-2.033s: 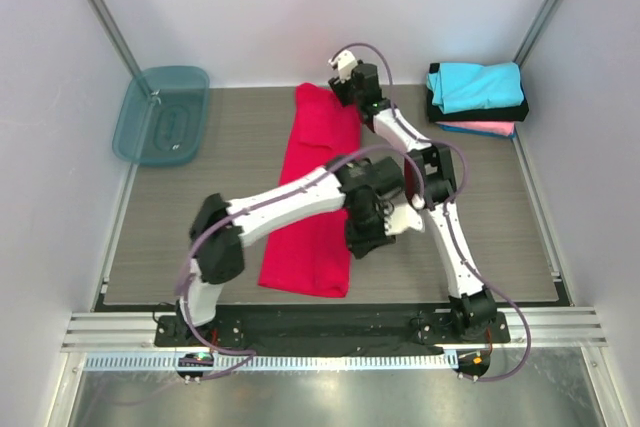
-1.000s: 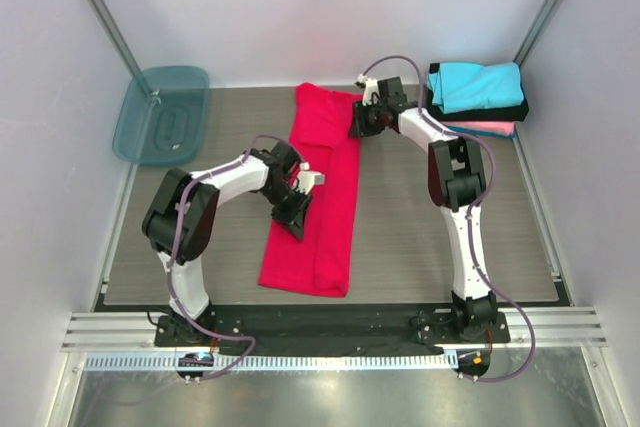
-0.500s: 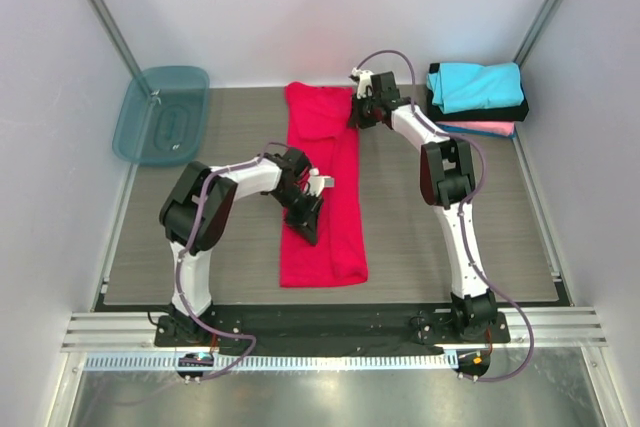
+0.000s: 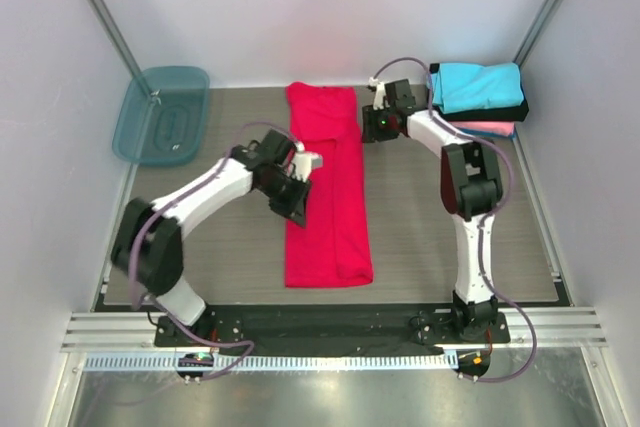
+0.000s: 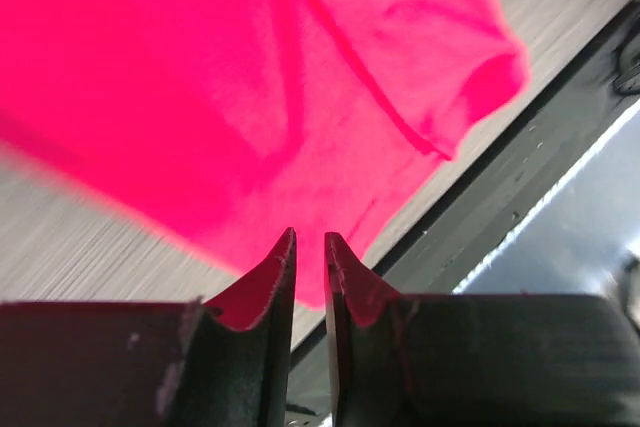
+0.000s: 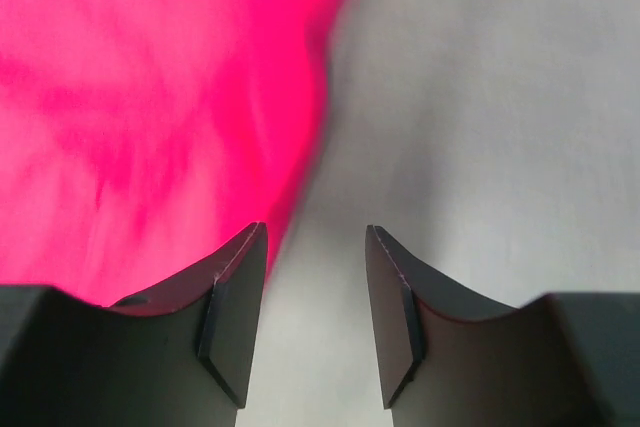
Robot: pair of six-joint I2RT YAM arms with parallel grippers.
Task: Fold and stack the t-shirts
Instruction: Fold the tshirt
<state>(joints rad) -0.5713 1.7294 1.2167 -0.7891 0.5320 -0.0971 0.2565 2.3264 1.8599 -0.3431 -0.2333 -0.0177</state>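
The red t-shirt (image 4: 330,217) lies as a long folded strip down the middle of the table (image 4: 430,237). Its near end sits slightly further right than half a second ago, and the strip is now straighter. The left gripper (image 4: 300,197) is at the strip's left edge, a little farther from the bases than before, with the arm's elbow swung out left. On the left wrist view its fingers are almost together. It is hard to say whether any cloth is pinched in the slit. The right gripper (image 4: 380,125) has moved right, off the far end of the shirt. Its jaws are spread over bare table just beside the shirt's edge. At the far right, cyan (image 4: 475,85), black (image 4: 480,112) and pink (image 4: 480,129) folded shirts are stacked, unchanged. The teal bin (image 4: 160,115) is at the far left.
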